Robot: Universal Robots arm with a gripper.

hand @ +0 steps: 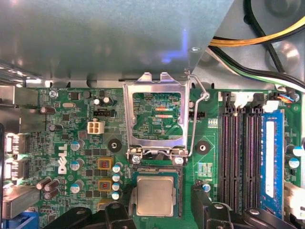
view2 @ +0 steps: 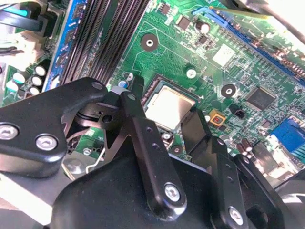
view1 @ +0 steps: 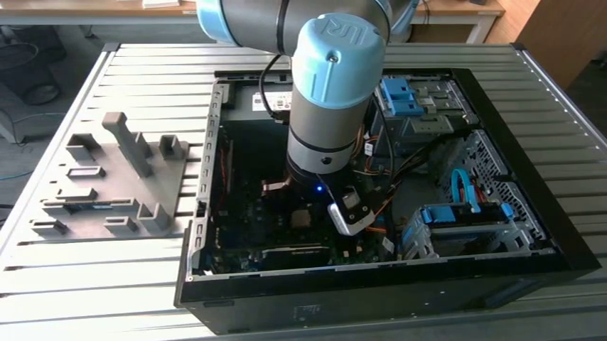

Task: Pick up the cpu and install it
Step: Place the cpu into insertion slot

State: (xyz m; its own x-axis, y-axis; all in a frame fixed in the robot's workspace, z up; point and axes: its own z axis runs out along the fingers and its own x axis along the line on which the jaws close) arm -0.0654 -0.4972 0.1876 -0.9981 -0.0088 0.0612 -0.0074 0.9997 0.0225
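cpu (hand: 155,195) sits directly under my end effector (hand: 158,204), flat in the socket (hand: 155,174) with its metal top up. I judge it seated, not carried. It's square, so it has no real long axis, and its edges run parallel to the socket frame. My fingers (hand: 116,217) are spread, one on each of two opposite sides, with a gap to the cpu on both. So I'm released and gripping nothing. The second wrist view agrees: cpu (view2: 169,107) lies between the two finger links.

Retention plate (hand: 155,117) is swung open off the socket with the lever (hand: 194,119) up beside it, so nothing covers the cpu.

Room is tight. Small capacitors (hand: 116,181) are just beside one finger and memory slots (hand: 238,152) are near the other. All of this is down inside the computer case (view1: 399,284) on the slatted tabletop (view1: 114,284).
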